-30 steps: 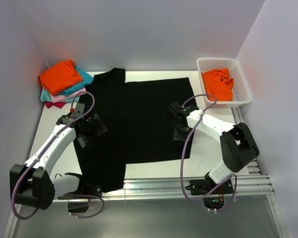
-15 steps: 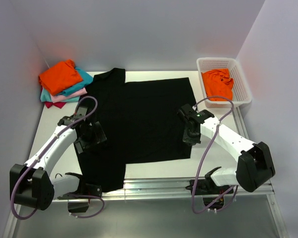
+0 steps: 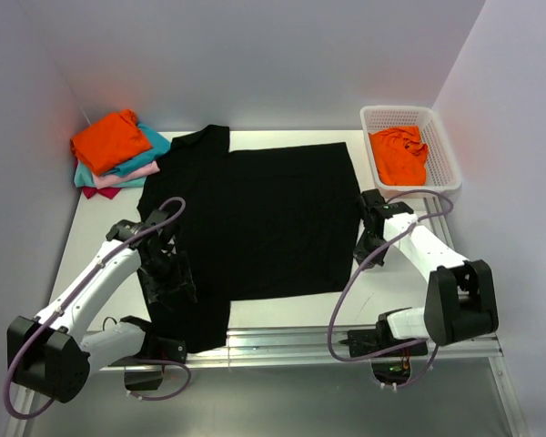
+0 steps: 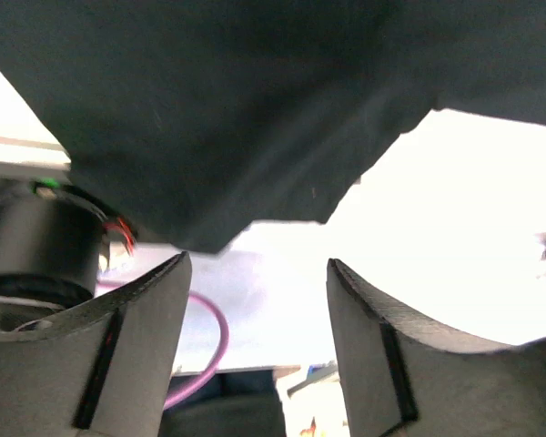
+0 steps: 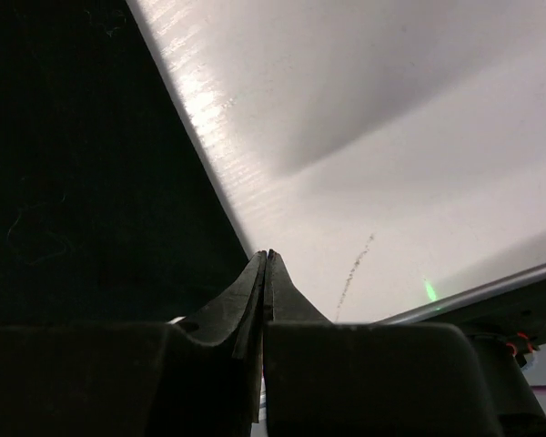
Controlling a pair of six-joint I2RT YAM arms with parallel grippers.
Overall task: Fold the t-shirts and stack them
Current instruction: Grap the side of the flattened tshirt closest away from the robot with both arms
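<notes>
A large black t-shirt (image 3: 255, 214) lies spread flat across the middle of the table. My left gripper (image 3: 170, 276) hovers over its near left sleeve. In the left wrist view this gripper (image 4: 255, 266) is open and empty, with black cloth (image 4: 227, 109) beyond the fingertips. My right gripper (image 3: 368, 246) sits at the shirt's right edge. In the right wrist view it (image 5: 266, 254) is shut, its tips resting where the black cloth (image 5: 82, 164) meets the bare table. Orange, teal, pink and magenta folded shirts (image 3: 114, 150) are stacked at the back left.
A white lattice basket (image 3: 441, 146) stands at the back right with a crumpled orange shirt (image 3: 399, 155) in it. White walls close in the back and both sides. A metal rail (image 3: 346, 339) runs along the table's near edge.
My right gripper has slid right, from on top of the black shirt to its right edge. My left gripper has moved nearer along the shirt's left side. The shirt has barely shifted.
</notes>
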